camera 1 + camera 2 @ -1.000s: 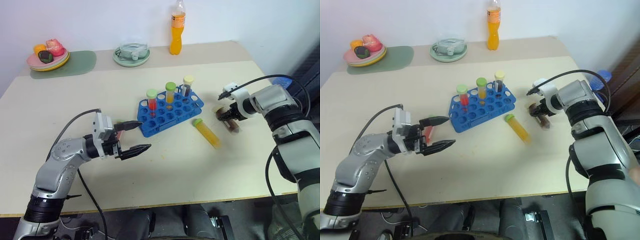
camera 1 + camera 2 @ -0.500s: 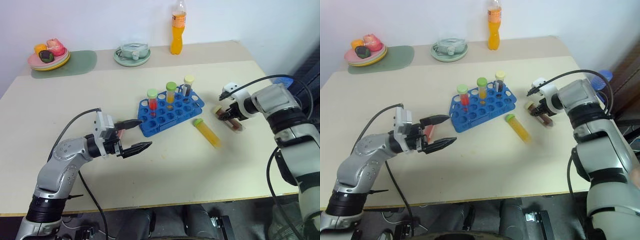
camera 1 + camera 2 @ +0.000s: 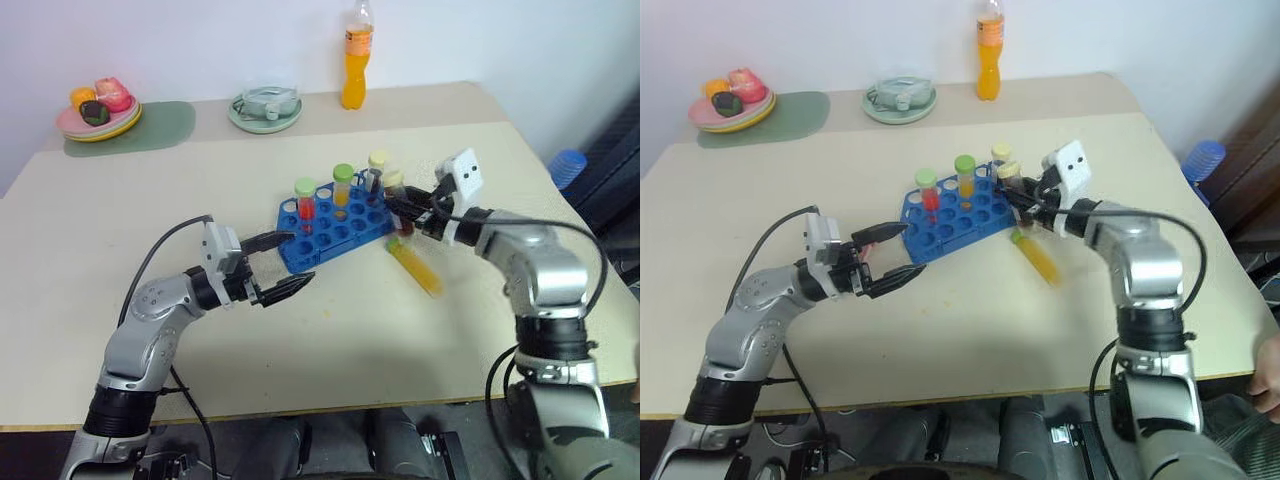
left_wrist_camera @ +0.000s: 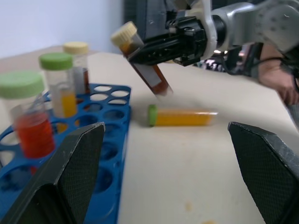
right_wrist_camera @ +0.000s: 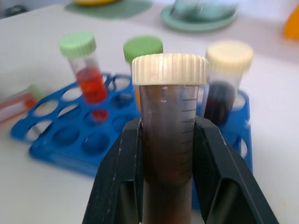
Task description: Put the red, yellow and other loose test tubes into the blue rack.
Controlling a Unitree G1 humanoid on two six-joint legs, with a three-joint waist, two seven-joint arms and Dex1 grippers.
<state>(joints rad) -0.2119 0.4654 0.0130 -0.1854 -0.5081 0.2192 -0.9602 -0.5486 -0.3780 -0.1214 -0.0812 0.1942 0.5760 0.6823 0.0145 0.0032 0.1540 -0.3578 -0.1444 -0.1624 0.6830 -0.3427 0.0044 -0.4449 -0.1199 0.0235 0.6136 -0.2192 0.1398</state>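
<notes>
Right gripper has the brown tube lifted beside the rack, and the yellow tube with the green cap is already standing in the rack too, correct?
Not quite. The right gripper does hold the brown tube up beside the blue rack, but the left wrist view shows the yellow tube lying on its side on the table, not racked.

Left end effector (image 3: pixel 284 265) gapes open; right end effector (image 3: pixel 400 212) is clamped.

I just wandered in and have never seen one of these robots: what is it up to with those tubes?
It is loading test tubes into the blue rack. The right gripper holds a brown tube in the air beside the rack, where three tubes already stand. A yellow tube lies on the table. The left gripper waits open near the rack.
</notes>
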